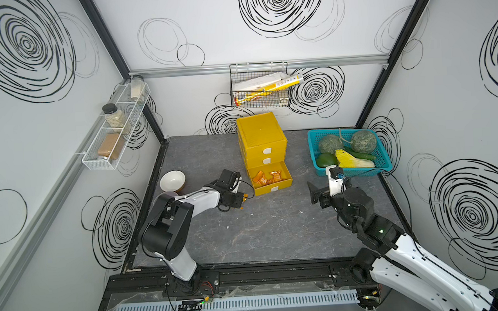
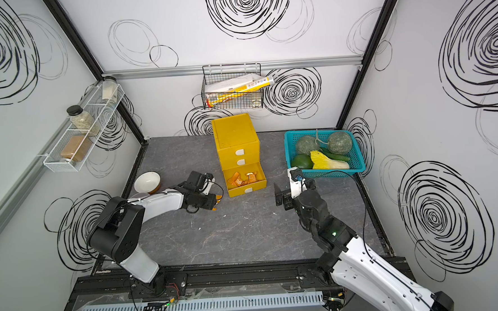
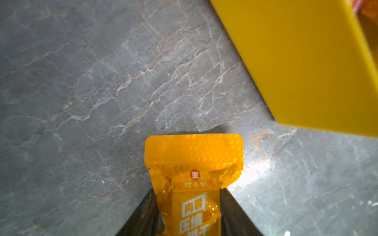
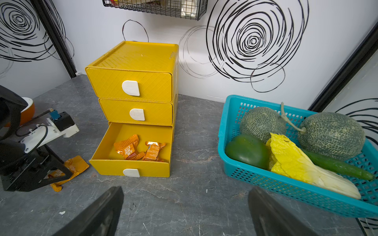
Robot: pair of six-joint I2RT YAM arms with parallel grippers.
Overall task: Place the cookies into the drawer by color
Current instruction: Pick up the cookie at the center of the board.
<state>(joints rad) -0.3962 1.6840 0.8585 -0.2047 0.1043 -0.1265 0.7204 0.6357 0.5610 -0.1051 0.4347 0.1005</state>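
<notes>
The yellow drawer chest (image 1: 259, 132) stands at the back middle of the table, its bottom drawer (image 4: 131, 166) pulled out. Several orange cookies (image 1: 268, 177) lie inside that drawer, two of them plain in the right wrist view (image 4: 127, 148). My left gripper (image 3: 187, 192) is low over the table just left of the open drawer (image 1: 244, 199), jaws pressed against both sides of another orange cookie (image 3: 194, 155), whose free end rests on the table (image 4: 75, 165). My right gripper (image 4: 185, 192) hovers open and empty to the right of the chest (image 1: 312, 192).
A teal basket (image 1: 311, 141) with melons and vegetables sits at the back right, close behind the right wrist. A white bowl (image 1: 172, 180) stands by the left edge behind the left arm. A wire basket (image 1: 260, 85) hangs on the back wall above the chest.
</notes>
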